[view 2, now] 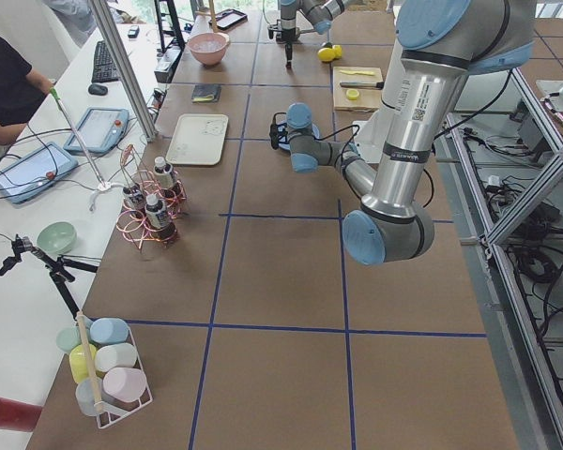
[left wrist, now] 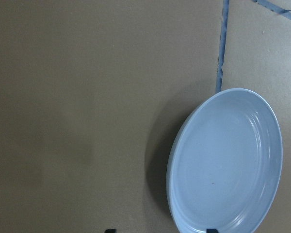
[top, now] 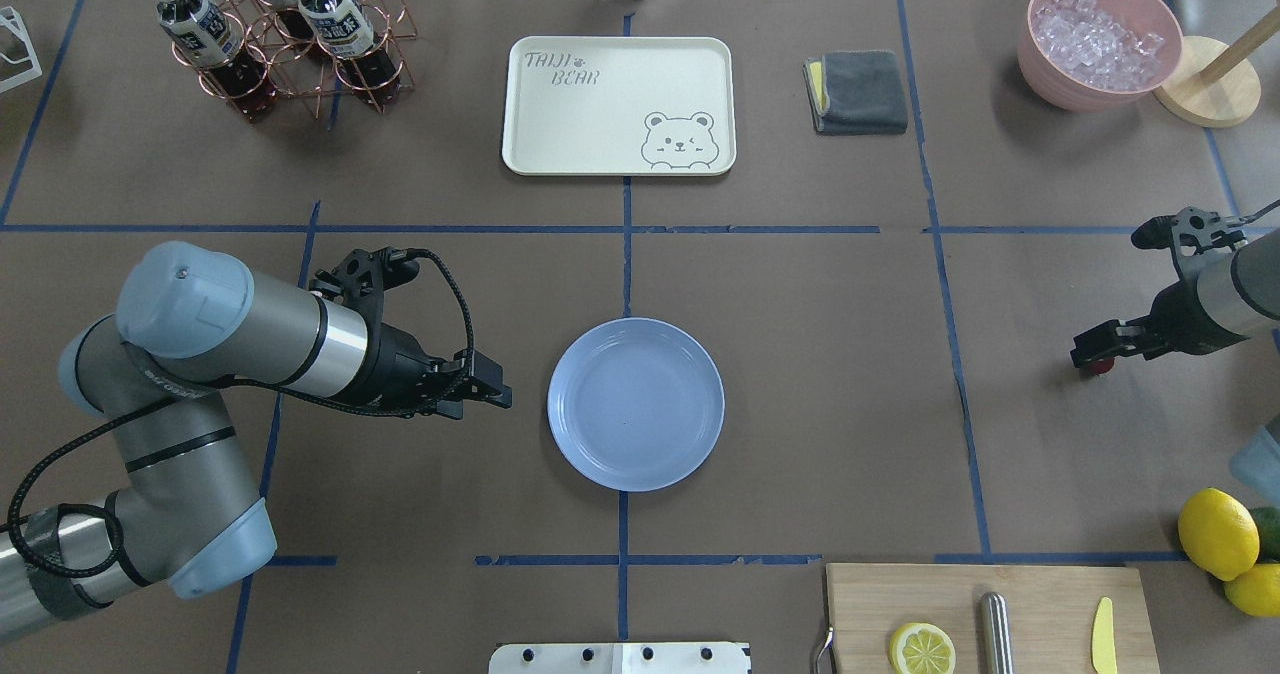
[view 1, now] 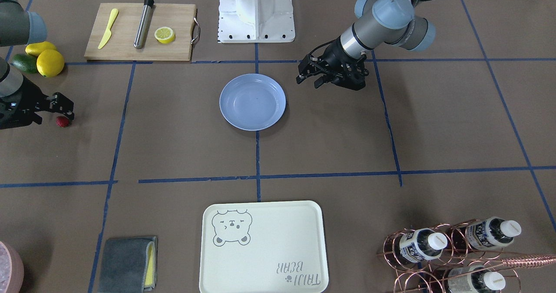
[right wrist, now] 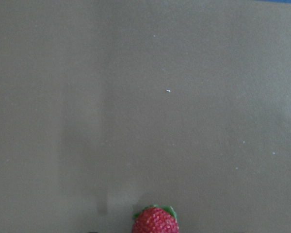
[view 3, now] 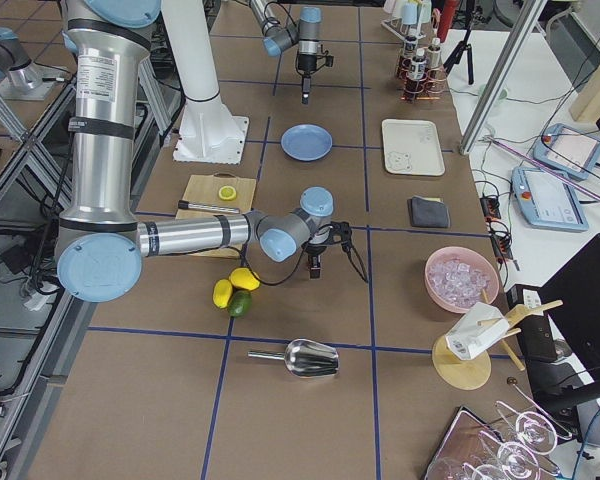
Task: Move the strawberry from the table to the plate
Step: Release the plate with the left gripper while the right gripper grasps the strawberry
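Note:
The strawberry (view 1: 63,121), small and dark red, lies on the brown paper table (view 1: 330,128) at the robot's far right. My right gripper (view 1: 53,118) hangs low over it, open, one finger close beside the berry. In the right wrist view the strawberry (right wrist: 155,222) sits at the bottom centre, with no fingertips showing. The light-blue plate (view 1: 253,102) rests empty in the middle of the table. My left gripper (top: 490,394) hovers open just left of the plate (top: 635,404), holding nothing.
Two lemons (top: 1217,533) and a green avocado (view 1: 24,62) lie near the right arm. A cutting board (view 1: 139,32) carries a lemon half, a yellow knife and a metal rod. Farther off are a cream bear tray (top: 618,104), a bottle rack (top: 270,39), a grey cloth (top: 857,91) and an ice bowl (top: 1098,39).

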`<state>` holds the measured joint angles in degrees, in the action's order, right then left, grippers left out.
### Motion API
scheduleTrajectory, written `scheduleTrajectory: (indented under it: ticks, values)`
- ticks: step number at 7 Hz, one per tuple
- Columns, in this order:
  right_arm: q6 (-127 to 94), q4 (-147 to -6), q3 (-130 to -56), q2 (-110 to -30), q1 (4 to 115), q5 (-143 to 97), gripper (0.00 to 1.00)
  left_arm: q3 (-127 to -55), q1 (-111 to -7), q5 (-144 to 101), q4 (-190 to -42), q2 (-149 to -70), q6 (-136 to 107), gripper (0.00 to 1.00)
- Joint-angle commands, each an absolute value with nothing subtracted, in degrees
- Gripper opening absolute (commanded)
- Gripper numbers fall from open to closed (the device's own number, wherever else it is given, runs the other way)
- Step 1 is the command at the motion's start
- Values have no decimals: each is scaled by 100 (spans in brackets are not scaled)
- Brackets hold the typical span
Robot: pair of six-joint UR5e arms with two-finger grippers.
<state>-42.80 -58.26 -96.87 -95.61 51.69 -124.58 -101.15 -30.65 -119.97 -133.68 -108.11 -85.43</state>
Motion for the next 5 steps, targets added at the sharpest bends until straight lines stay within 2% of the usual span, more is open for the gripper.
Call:
scheduleTrajectory:
  ticks: [1,3,4,5]
  values:
    - [-4280,-5827,-9546,-9431,5107,-12445,91,-10116,-3067,-11997,-13368,-10802,-8543,69]
    - [-4280,-5827,-9510,-9422,5089,-12454,83,-10116,-3067,-11997,-13368,-10802,-8543,69]
    - [-4280,-5827,-9510,-9422,5080,-12454,76,-10116,-3067,-11997,-13368,-10802,-8543,69]
    - [-4280,-5827,-9510,-9422,5080,-12454,64,-10116,-3067,-11997,-13368,-10802,-8543,69]
